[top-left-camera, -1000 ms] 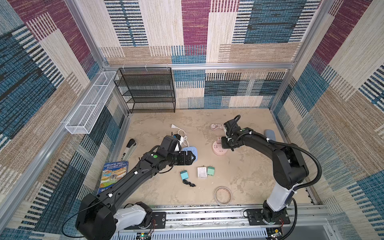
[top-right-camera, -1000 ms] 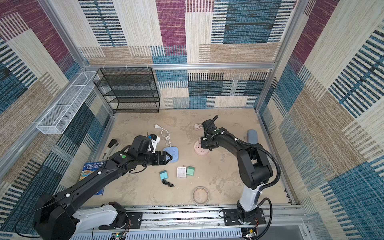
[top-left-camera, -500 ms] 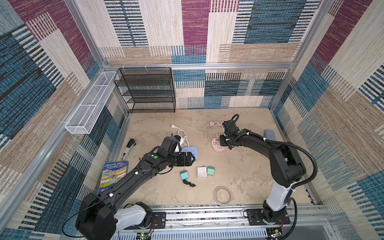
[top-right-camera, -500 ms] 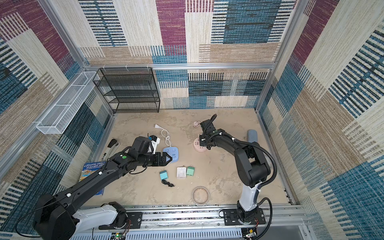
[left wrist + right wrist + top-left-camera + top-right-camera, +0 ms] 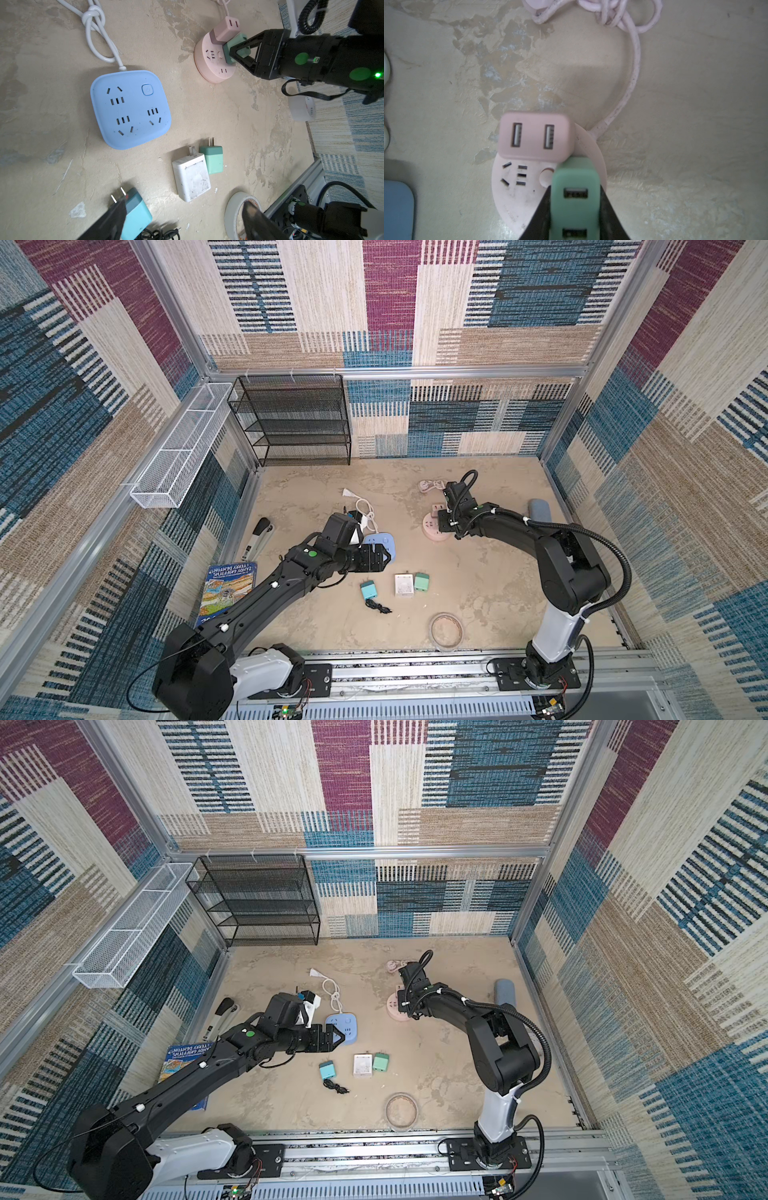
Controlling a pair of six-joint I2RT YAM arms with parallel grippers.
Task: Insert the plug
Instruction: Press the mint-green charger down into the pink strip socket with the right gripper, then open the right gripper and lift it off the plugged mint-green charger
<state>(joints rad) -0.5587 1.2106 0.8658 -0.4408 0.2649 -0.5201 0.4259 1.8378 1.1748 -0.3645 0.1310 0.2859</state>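
Observation:
In the right wrist view my right gripper [image 5: 575, 207] is shut on a mint-green USB plug [image 5: 575, 187]. The plug stands on the round pink power strip [image 5: 517, 193], right beside a pink charger [image 5: 535, 137] that sits in the strip. Its prongs are hidden. The left wrist view shows the same green plug [image 5: 240, 39] tilted on the pink strip [image 5: 212, 66]. In both top views the right gripper [image 5: 446, 522] [image 5: 405, 1002] is over this strip. My left gripper [image 5: 384, 558] [image 5: 338, 1038] hangs open and empty by the blue power strip [image 5: 380, 541].
On the floor lie a teal charger [image 5: 368, 590], a white charger [image 5: 404, 585], another green charger [image 5: 421, 581], a black cable [image 5: 376, 606] and a tape roll [image 5: 446, 630]. A book [image 5: 226, 589] and stapler [image 5: 259, 533] lie left. A black wire rack [image 5: 291, 423] stands at the back.
My right gripper has shifted slightly left and toward the back with the green plug, and the pink strip has shifted a little with it. The left arm has not moved.

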